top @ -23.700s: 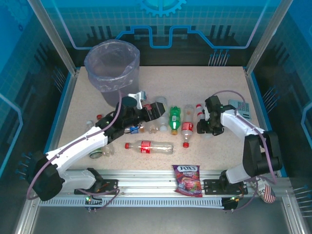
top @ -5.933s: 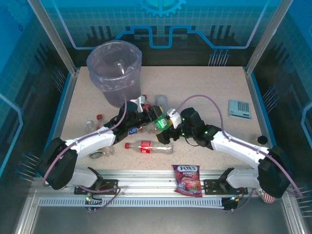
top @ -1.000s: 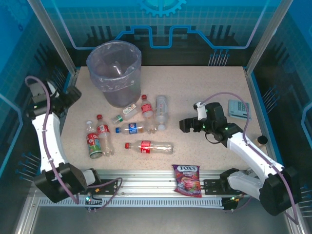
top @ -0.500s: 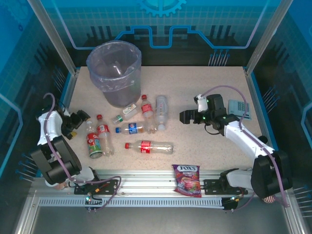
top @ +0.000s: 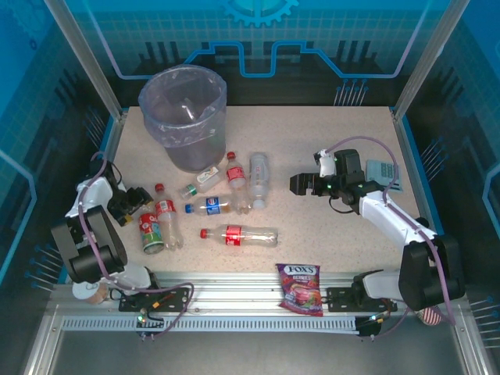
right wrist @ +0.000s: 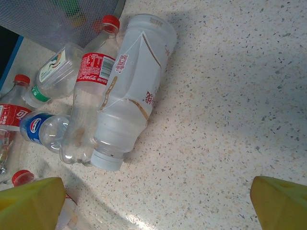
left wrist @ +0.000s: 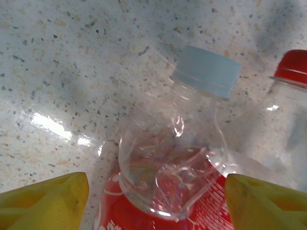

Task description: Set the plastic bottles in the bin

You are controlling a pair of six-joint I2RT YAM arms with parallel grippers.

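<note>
Several plastic bottles lie on the speckled table in front of the bin (top: 183,109), a grey wastebasket with a lilac liner. My left gripper (top: 139,201) is low at the far left, over the neck of a clear red-labelled bottle (top: 150,228). In the left wrist view that bottle (left wrist: 168,158) with its pale cap lies between my yellow fingertips (left wrist: 48,201); the left gripper (left wrist: 156,203) is open and straddles it, with a small gap on the left side. My right gripper (top: 301,184) hangs open right of the pile, and the right gripper (right wrist: 156,203) has bare table between its fingers.
Right wrist view: a white bottle (right wrist: 132,96), a red-labelled one (right wrist: 91,91) and a blue-labelled one (right wrist: 41,129) lie close together below the bin (right wrist: 57,19). A long bottle (top: 238,234) lies nearer the front. A calculator (top: 383,173) sits far right, a candy bag (top: 299,287) at the front edge.
My left arm has swung down from the back left to the table, and its jaws have narrowed around the pale-capped bottle. The right gripper has drifted slightly right and back.
</note>
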